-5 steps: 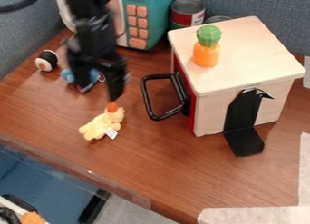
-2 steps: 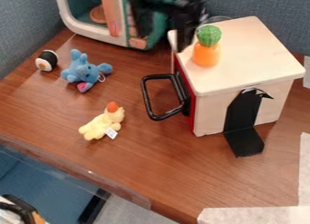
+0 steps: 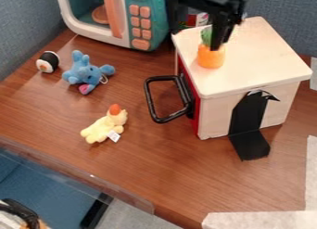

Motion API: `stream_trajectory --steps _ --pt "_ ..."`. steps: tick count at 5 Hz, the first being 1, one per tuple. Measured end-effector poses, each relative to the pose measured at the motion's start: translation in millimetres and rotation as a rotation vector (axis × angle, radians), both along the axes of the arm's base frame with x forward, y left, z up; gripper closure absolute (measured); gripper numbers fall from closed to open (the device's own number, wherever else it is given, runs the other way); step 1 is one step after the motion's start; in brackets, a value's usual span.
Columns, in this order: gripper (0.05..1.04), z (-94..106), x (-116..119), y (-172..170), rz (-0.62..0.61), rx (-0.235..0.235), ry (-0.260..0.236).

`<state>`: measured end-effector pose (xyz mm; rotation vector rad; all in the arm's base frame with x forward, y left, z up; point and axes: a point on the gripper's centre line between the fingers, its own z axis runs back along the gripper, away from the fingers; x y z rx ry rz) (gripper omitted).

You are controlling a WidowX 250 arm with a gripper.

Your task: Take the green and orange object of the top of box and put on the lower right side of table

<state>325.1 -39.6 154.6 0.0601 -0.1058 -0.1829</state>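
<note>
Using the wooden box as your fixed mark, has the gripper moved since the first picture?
Yes, rightward in the view: the gripper was left of the wooden box, and now partly overlaps its top, at the green and orange object.

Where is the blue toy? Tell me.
In the camera view's upper left, the blue toy sits just right of the sushi, above the yellow toy.

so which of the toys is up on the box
The green and orange toy: it stands on the wooden box, while the sushi-like toy, blue plush and yellow plush are on the table.
</note>
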Motion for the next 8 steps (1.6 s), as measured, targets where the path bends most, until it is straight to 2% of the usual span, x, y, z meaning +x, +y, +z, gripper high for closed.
stream_trajectory --steps 1,2,3,4,5,6,7,8 --pt "0.083 -1.3 14.1 -1.3 0.017 0.006 -0.009" --pt "0.083 -4.1 23.9 -5.4 0.015 -0.010 -0.007" --pt "0.120 -14.4 31.2 -7.7 0.017 -0.014 0.018" --pt "0.397 -28.2 33.9 -9.7 0.014 -0.021 0.056" --pt "0.480 -29.1 33.7 -10.4 0.013 -0.025 0.058" --pt "0.480 -27.6 28.1 -5.4 0.020 -0.024 0.055" --pt "0.480 -0.9 -0.9 12.6 0.063 -0.058 -0.022" --pt "0.480 -10.4 -29.2 19.0 0.033 -0.077 -0.010"
